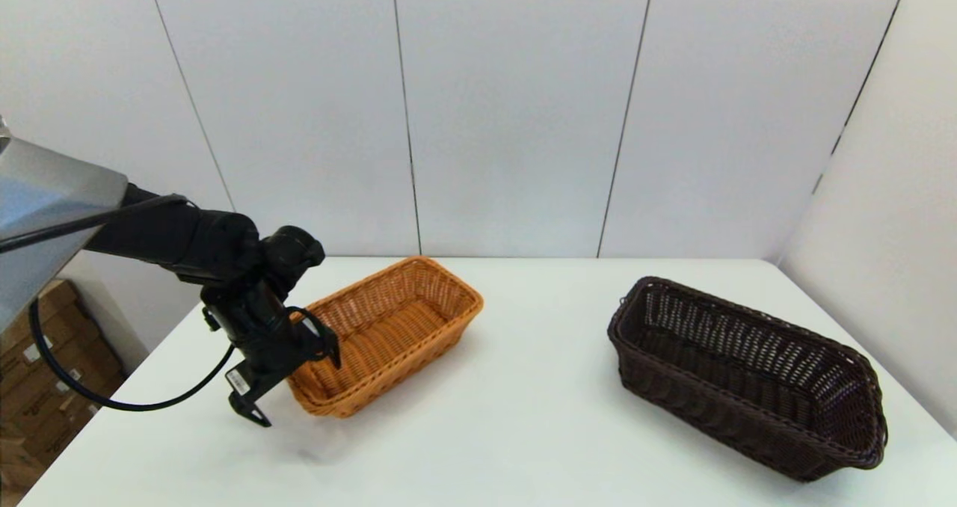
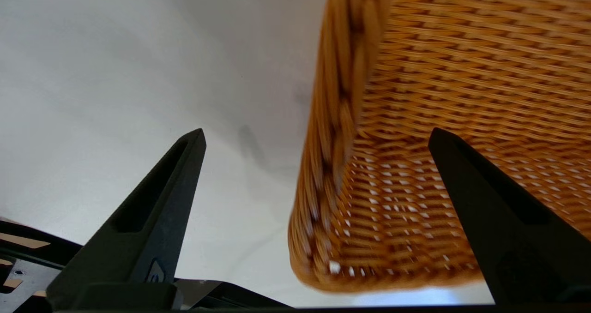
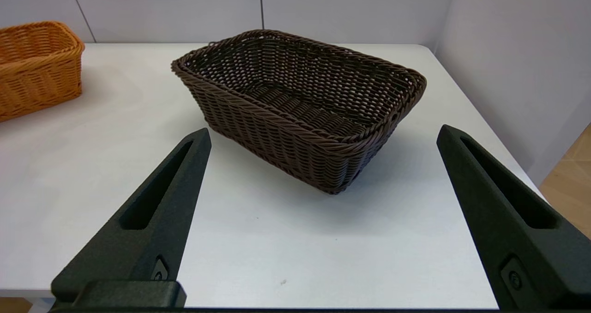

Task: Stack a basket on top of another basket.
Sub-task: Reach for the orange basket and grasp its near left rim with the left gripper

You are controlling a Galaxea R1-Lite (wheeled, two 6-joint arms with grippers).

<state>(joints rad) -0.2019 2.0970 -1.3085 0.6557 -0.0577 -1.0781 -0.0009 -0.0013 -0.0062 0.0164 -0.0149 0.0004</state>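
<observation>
The white bench [image 1: 523,387] carries both baskets well apart. The dark brown basket [image 1: 748,376] sits right of the orange-tan basket [image 1: 389,335], unstacked. The left claw [image 1: 295,376] straddles the orange-tan basket's near rim, open, seemingly to grasp it. The right claw [image 3: 323,137], open, faces the dark basket.

Wide bare desk [image 1: 538,387] between orange basket [image 1: 389,327] and dark basket [image 1: 748,376], well apart. Left claw [image 1: 295,376] straddles orange basket's near rim, fingers spread. Dark basket's near side unobstructed; wall close on its right.
</observation>
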